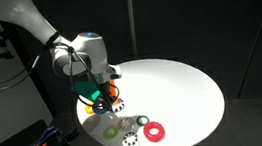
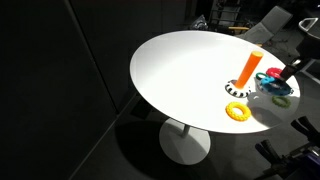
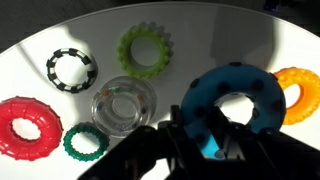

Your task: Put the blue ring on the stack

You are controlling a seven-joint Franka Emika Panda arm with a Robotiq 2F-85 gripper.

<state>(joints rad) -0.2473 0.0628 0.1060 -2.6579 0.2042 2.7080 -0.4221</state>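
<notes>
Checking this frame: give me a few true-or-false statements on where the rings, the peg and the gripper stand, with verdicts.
1. The gripper has its jaws shut on the blue ring. True.
2. The blue ring is already threaded on the orange peg. False: in an exterior view it is beside the peg, not on it.
3. The yellow ring lies flat on the table near the peg's base. True.
4. The red ring is stacked on top of the dark green ring. False: in the wrist view they lie side by side on the table.
5. The table is square. False: it is round and white.
</notes>
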